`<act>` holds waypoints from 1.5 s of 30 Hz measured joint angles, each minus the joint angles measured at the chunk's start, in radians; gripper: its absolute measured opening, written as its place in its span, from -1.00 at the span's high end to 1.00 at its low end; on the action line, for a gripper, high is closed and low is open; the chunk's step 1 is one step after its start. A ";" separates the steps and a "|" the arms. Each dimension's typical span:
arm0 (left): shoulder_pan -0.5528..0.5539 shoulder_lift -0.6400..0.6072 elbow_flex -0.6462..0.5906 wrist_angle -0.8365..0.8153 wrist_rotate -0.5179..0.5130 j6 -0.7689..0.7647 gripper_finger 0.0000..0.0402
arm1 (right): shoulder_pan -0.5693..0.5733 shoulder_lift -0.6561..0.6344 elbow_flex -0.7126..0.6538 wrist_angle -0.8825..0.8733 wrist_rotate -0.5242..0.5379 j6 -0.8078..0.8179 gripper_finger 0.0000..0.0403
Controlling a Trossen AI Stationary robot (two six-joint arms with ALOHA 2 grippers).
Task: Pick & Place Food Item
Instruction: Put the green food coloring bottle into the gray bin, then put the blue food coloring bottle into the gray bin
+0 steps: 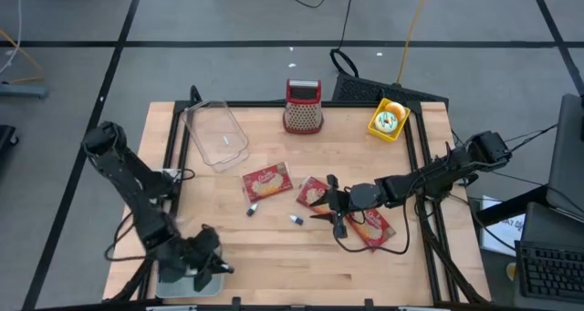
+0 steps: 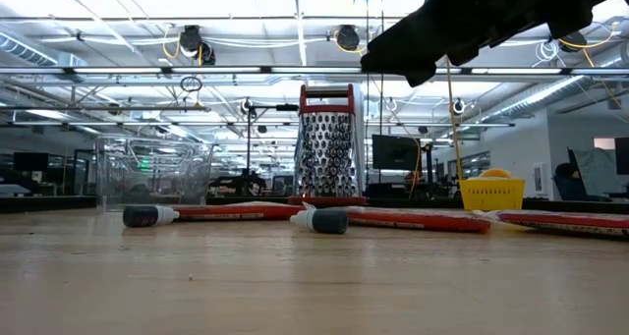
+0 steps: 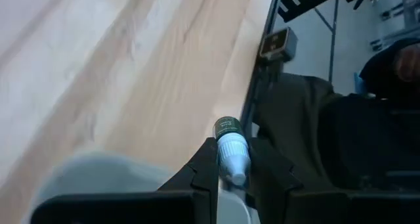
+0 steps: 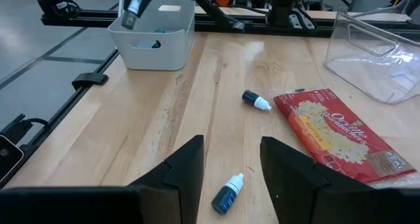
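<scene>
Down at the near left corner of the worktop [image 1: 274, 256], the left end effector [image 3: 231, 168] grips a small dark dropper bottle [image 3: 231, 152] above a white bin [image 4: 152, 43]. Meanwhile the right end effector [image 4: 231, 159] hovers with its fingers parted and nothing between them, above a second small bottle [image 4: 228, 192] lying on the wood. A third bottle [image 4: 256, 100] lies just beside a red popcorn packet [image 4: 338, 135], near a clear container [image 1: 215, 134].

Three flat red popcorn packets [image 1: 266, 181] lay mid-table toward the right edge, two small dark dropper bottles [image 1: 297, 221] on their sides nearby, another bottle [image 3: 231, 147] pinched upright.
</scene>
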 joint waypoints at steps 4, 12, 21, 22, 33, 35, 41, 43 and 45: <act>-0.079 0.000 0.000 -0.027 -0.059 -0.116 0.70 | 0.000 0.000 0.000 0.000 0.000 0.000 0.30; -0.188 0.000 0.000 -0.154 -0.089 -0.374 0.70 | 0.000 0.000 0.000 0.000 0.000 0.000 0.30; -0.229 0.000 0.000 -0.178 -0.153 -0.446 0.51 | 0.000 0.000 0.000 -0.001 0.000 0.003 0.30; -0.229 0.000 0.000 -0.177 -0.159 -0.447 0.47 | 0.000 0.000 0.000 0.000 0.000 0.003 0.30; -0.229 0.000 0.000 -0.184 -0.199 -0.447 0.22 | 0.000 0.002 0.000 -0.001 0.000 0.011 0.30; -0.228 0.000 0.000 -0.182 -0.249 -0.432 0.20 | 0.000 0.002 0.000 0.001 0.000 0.034 0.30; -0.187 -0.004 0.000 -0.156 -0.359 -0.364 0.18 | 0.003 0.061 0.000 0.030 0.003 0.064 0.30; -0.159 -0.014 0.000 -0.151 -0.384 -0.318 0.19 | 0.008 0.100 0.000 0.070 0.005 0.065 0.29; -0.123 -0.024 0.000 -0.142 -0.400 -0.266 0.20 | 0.009 0.148 0.001 0.104 0.004 0.070 0.29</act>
